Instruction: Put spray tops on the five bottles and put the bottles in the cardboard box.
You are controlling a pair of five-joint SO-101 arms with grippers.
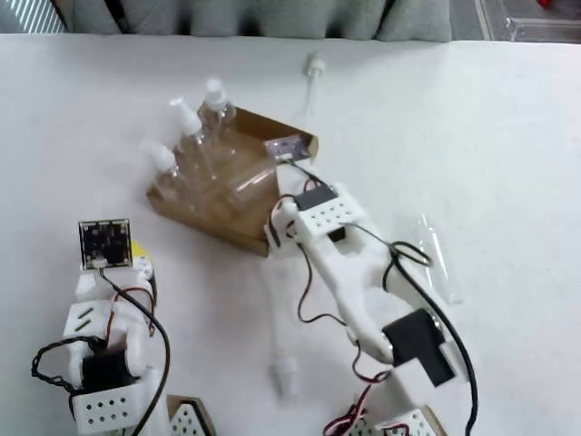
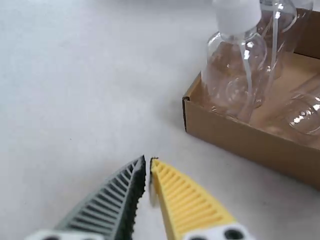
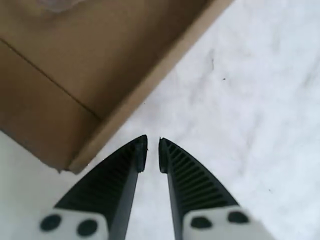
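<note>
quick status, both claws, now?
Left claw: closed, holding nothing.
Right claw: closed to a thin slit, holding nothing.

The white plastic left arm (image 1: 91, 320), strung with black and red wires, sits folded up, well short of the shallow brown cardboard box (image 1: 211, 221). The left gripper (image 2: 148, 161), one grey ribbed finger and one yellow, points down near a corner of the box, its tips pressed together with nothing between them. The white right arm (image 1: 352, 277) stretches out to the box's near corner. The right gripper (image 3: 152, 146), black-fingered, hangs just outside the box wall, its tips only a sliver apart and empty.
</note>
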